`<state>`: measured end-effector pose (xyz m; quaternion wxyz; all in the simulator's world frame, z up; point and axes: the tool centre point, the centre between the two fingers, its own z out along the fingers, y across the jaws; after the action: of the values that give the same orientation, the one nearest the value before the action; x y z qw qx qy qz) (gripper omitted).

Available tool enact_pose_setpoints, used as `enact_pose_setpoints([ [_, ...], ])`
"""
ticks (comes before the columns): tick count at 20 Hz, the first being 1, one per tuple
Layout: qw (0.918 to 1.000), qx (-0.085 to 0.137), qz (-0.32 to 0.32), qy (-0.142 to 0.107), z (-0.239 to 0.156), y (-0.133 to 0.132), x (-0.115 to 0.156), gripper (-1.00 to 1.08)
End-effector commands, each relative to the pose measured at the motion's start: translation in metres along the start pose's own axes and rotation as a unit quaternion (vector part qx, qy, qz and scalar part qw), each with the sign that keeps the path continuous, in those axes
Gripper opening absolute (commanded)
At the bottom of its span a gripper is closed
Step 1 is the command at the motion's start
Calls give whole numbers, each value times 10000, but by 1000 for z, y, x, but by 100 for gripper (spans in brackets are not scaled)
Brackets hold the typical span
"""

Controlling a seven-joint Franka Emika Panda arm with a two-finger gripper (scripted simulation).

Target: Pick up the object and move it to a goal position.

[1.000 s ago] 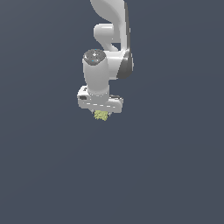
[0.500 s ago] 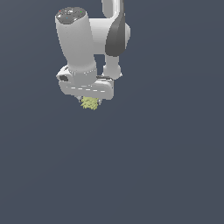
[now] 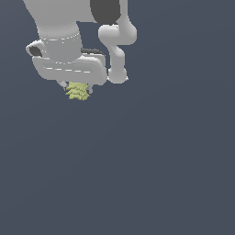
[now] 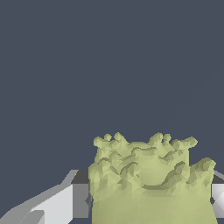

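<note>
The object (image 3: 77,91) is a small yellow-green lumpy clump with a rough layered surface. It hangs just under my white gripper (image 3: 77,88) in the upper left of the exterior view, held up off the ground. In the wrist view the object (image 4: 146,181) fills the space between my two fingers, with one grey-white finger (image 4: 65,203) pressed on one side and the other finger (image 4: 217,199) at the opposite side. The gripper is shut on the object. The fingertips show below the gripper body, one on each side of the object, in the exterior view.
The white arm (image 3: 114,41) rises behind the gripper and leaves the frame at the top. All around is a plain dark grey-blue surface (image 3: 151,170). No goal marker or other object shows.
The gripper with the object has moved up and toward the exterior view's left, and closer to that camera, so it looks much larger. The grip on the object has held.
</note>
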<state>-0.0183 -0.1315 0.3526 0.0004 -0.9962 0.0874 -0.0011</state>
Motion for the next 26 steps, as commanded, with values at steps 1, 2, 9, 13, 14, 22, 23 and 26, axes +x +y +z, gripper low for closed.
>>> enact_pose_setpoints([
  [1, 10000, -4, -5, -8, -21, 7, 5, -100],
  [2, 10000, -4, -5, -8, -28, 10, 7, -100],
  [9, 10000, -4, -5, -8, -75, 27, 20, -100],
  [13, 10000, -5, -8, -9, -97, 34, 26, -100],
  [14, 10000, -5, -8, -9, -102, 36, 28, -100],
  [22, 10000, -5, -8, -9, -127, 45, 36, -100],
  [23, 10000, -5, -8, -9, -129, 46, 36, -100],
  [26, 10000, -5, -8, -9, -133, 47, 38, -100],
])
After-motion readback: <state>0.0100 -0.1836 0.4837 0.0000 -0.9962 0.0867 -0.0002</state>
